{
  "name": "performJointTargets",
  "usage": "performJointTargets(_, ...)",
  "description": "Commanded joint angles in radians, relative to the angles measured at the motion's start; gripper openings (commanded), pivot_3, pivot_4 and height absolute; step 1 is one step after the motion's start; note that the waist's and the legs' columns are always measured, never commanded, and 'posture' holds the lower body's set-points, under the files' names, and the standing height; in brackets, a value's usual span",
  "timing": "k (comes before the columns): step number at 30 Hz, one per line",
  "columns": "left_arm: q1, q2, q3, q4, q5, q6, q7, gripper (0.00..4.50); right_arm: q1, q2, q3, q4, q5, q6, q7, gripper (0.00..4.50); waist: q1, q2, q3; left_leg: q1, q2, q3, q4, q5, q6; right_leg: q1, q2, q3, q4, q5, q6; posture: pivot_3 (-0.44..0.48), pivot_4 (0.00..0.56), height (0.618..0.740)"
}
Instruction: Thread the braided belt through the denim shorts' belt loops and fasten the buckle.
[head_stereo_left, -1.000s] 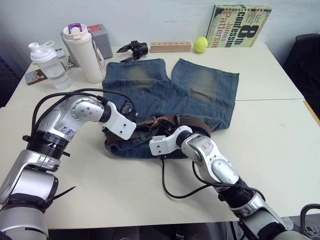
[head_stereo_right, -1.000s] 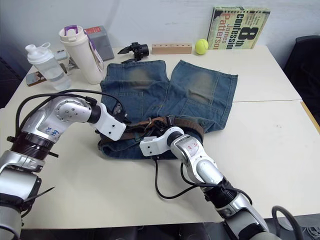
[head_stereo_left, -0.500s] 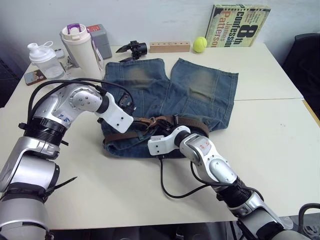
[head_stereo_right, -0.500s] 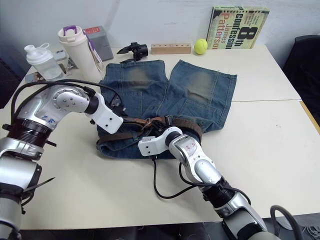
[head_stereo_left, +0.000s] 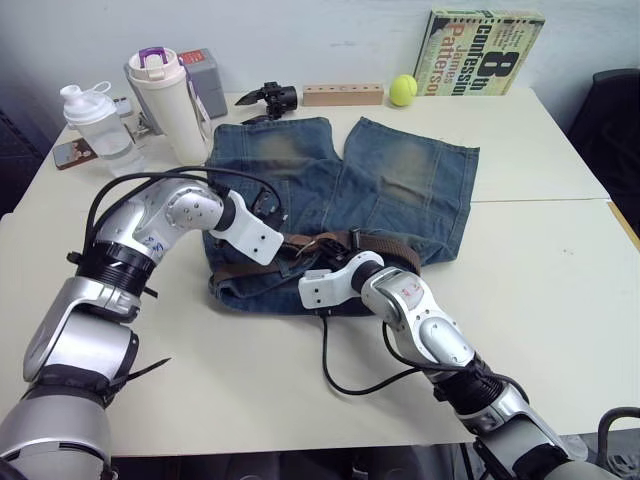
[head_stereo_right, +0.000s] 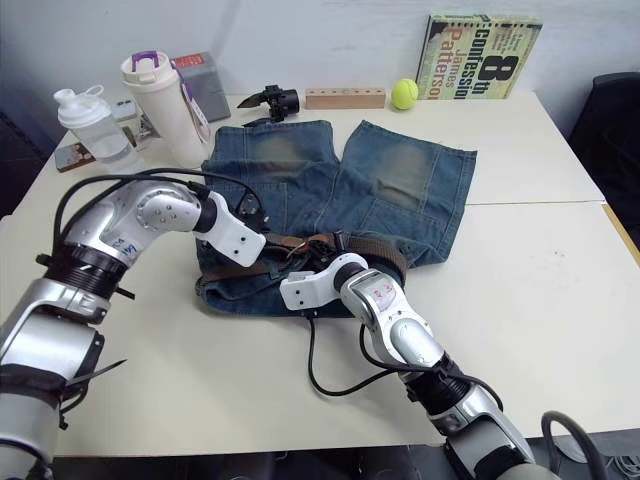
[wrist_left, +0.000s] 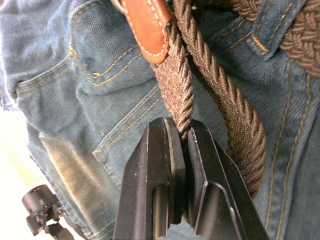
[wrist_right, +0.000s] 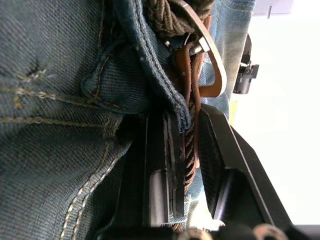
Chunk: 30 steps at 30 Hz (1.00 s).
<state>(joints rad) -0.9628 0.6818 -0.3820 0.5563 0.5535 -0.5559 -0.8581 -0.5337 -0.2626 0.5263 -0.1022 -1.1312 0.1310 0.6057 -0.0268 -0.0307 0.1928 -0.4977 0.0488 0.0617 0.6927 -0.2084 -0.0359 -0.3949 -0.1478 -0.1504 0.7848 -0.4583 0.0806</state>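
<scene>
Both arms bent inward, left tool (wrist_left: 181, 150) and right tool (wrist_right: 186, 145) clamped.

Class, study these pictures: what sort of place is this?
Probably an office or lab room: pale tables pushed together against a plain wall, a dark chair beside them, and test props like a book and tennis ball.

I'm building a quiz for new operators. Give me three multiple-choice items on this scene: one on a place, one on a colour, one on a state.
1. Where is the ball?
A. beside the book
B. on the denim shorts
C. by the bottles

2. What colour is the ball?
A. red
B. yellow-green
C. blue

3. What is the left end effector doing?
A. hanging open
B. shut on a bottle
C. shut on the braided belt

Key: 1 A, it lies at the table's far edge next to the book. 2 B, plainly yellow-green. 3 C, the left wrist view shows the belt pinched between its fingers.
</scene>
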Motion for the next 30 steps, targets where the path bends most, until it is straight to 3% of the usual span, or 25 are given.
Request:
performJointTargets(1,0.105,-0.045,0.025,-0.101,-0.075,0.029,0.04,0.0,0.008,0.029,0.039,-0.049,0.01,-0.017,0.005,0.19,0.0,0.0,0.0,0.0,0.0,0.0,0.0,0.0,0.0,0.0,0.0,0.0,0.0,0.0,0.0,0.0,0.15,0.657)
performJointTargets(10,0.299,-0.098,0.083,-0.253,-0.131,0.137,0.071,0.0,0.038,0.039,0.049,-0.079,0.013,-0.005,0.009,0.19,0.002,-0.001,-0.002,-0.001,0.0,-0.001,0.003,0.0,0.001,0.002,0.0,-0.001,0.0,0.0,0.0,0.0,0.15,0.657)
performJointTargets(18,0.319,-0.112,0.082,-0.276,-0.126,0.138,0.094,0.0,0.042,0.043,0.068,-0.086,0.006,-0.029,-0.002,0.19,0.002,-0.001,-0.002,-0.001,0.0,-0.001,0.003,0.0,0.001,0.002,0.0,-0.001,0.001,0.0,0.001,0.0,0.15,0.657)
performJointTargets(30,0.221,-0.114,0.06,-0.227,-0.19,0.08,-0.071,0.0,-0.014,0.032,0.087,-0.043,0.035,-0.136,-0.007,0.19,0.0,-0.001,-0.003,-0.001,0.0,0.0,0.004,0.0,0.001,0.002,0.0,-0.001,0.001,-0.001,0.0,0.0,0.15,0.657)
